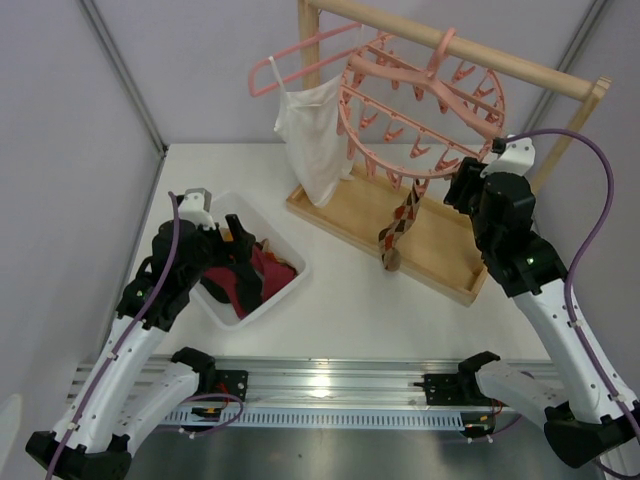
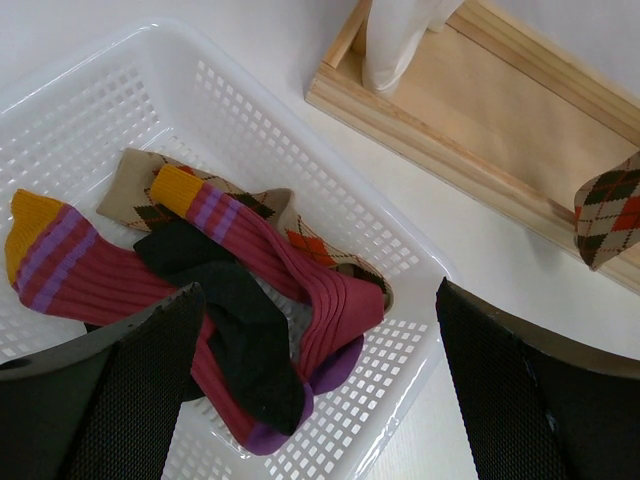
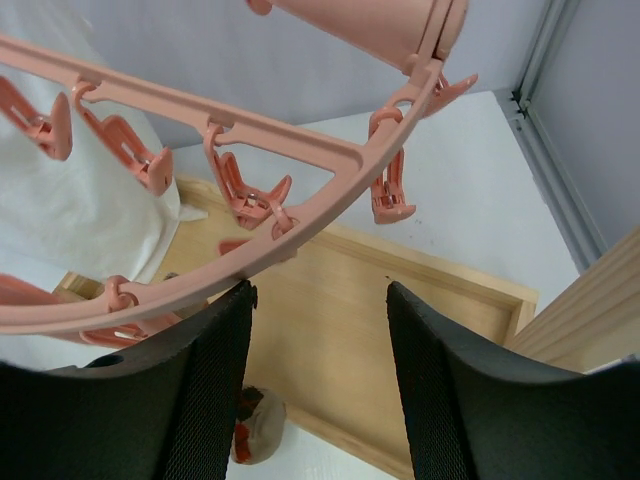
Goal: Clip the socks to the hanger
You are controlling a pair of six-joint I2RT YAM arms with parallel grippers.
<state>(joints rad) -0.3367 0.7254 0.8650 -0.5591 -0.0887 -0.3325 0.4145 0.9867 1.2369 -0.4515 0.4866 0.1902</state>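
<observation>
The round pink hanger point(image 1: 420, 110) hangs from a wooden rail, its clips dangling. One tan argyle sock point(image 1: 400, 225) hangs clipped from its lower rim. It also shows in the left wrist view point(image 2: 610, 215). The other socks lie in a white basket point(image 1: 290, 290): two maroon ones point(image 2: 310, 290), a black one point(image 2: 240, 330) and a tan argyle one point(image 2: 130, 180). My left gripper point(image 2: 320, 340) is open and empty just above them point(image 1: 232, 250). My right gripper point(image 3: 320, 330) is open and empty beside the hanger's ring point(image 3: 250, 130), at its lower right rim point(image 1: 463, 187).
A white camisole point(image 1: 315, 130) hangs on a thin pink coat hanger point(image 1: 290, 60) at the rail's left end. The rack's wooden base point(image 1: 440, 245) lies under the hanger. Grey walls close in on the left and right.
</observation>
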